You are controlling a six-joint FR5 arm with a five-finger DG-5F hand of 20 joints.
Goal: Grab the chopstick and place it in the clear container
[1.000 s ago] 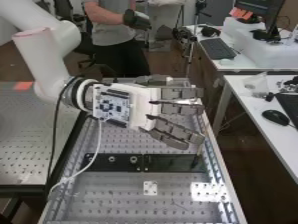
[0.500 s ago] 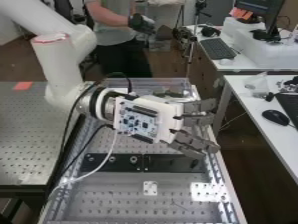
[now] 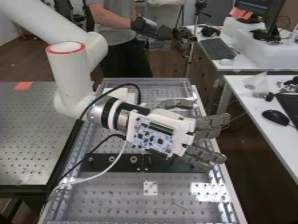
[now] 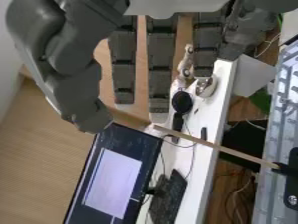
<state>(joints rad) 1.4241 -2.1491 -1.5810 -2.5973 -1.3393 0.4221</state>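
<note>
The hand point(image 3: 207, 125) has its fingers point(image 4: 159, 65) extended straight, the thumb point(image 4: 83, 95) set to one side of them, and the slender wooden chopstick point(image 4: 219, 148) slants from beside the thumb's tip past the fingertips to a black block point(image 4: 291, 180) on the hand's side away from the thumb, contact with the fingers being unclear. Beyond the thumb's tip is a monitor point(image 4: 113, 185), and beyond the fingertips a keyboard point(image 4: 169, 197) on a white desk point(image 4: 203, 162); a perforated metal plate point(image 4: 269, 190) lies away from the thumb.
</note>
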